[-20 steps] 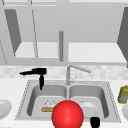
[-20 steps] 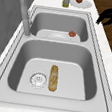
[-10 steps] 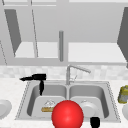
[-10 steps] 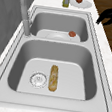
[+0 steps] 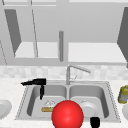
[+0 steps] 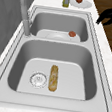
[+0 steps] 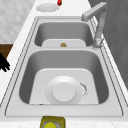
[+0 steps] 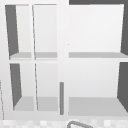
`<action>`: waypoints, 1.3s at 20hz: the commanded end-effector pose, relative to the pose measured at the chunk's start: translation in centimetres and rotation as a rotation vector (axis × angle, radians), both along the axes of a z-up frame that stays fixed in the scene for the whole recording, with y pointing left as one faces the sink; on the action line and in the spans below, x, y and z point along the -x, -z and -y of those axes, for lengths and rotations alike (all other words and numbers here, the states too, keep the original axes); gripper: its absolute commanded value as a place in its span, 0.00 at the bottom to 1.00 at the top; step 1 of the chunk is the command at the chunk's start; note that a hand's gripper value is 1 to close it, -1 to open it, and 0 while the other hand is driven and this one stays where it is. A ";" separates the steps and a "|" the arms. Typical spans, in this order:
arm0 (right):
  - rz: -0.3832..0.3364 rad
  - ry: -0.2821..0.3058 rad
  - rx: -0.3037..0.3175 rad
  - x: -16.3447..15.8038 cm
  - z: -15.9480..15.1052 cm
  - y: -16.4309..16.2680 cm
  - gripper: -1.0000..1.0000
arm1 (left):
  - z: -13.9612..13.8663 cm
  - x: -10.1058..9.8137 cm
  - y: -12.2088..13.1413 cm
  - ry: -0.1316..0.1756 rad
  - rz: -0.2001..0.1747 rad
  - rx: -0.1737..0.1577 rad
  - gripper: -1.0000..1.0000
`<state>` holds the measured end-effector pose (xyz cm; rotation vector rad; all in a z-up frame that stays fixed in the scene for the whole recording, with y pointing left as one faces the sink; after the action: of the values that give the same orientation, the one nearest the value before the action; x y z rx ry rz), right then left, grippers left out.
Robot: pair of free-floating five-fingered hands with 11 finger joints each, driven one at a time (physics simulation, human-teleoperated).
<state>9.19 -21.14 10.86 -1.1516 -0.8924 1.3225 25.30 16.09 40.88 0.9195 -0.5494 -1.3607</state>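
Observation:
My left hand (image 5: 35, 82) hovers over the back left corner of the left basin (image 5: 32, 100), open, fingers stretched to the left and thumb pointing down, holding nothing. My right hand (image 5: 95, 122) hangs at the sink's front edge before the right basin, fingers relaxed and empty; it shows as the hand (image 6: 107, 16) in the left side view and as the hand (image 7: 3, 63) in the right side view. A brown bread roll (image 6: 53, 78) lies by the drain (image 6: 38, 79) in the left basin. A white plate (image 7: 63, 92) lies in the right basin. A big red ball (image 5: 67, 115) sits low in the front view.
The faucet (image 5: 75, 71) rises behind the divider between the basins. A yellow-green bottle (image 5: 123, 93) and a plate (image 6: 80, 3) with a small red thing stand on the right counter. Another plate (image 5: 3, 108) lies on the left counter. Open wall shelves (image 8: 62, 97) hang above.

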 end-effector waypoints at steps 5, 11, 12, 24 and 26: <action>0.000 0.000 0.000 0.0 0.0 0.0 0.50 | 0.0 0.2 4.2 0.160 0.011 0.016 0.00; 0.000 0.000 0.000 0.0 0.0 0.0 0.50 | 0.0 0.2 7.5 0.215 0.008 0.047 0.00; 0.000 0.000 0.000 0.0 0.0 0.0 0.50 | 0.0 0.2 8.0 0.224 0.007 0.052 0.00; 0.000 0.000 0.000 0.0 0.0 0.0 0.50 | -0.1 0.2 14.7 0.322 -0.012 0.101 0.00; 0.000 0.000 0.000 0.0 0.0 0.0 0.50 | -0.1 0.2 15.8 0.337 -0.013 0.108 0.00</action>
<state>9.19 -21.14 10.86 -1.1516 -0.8924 1.3225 25.14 16.21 26.64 0.7774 -0.7346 -1.5102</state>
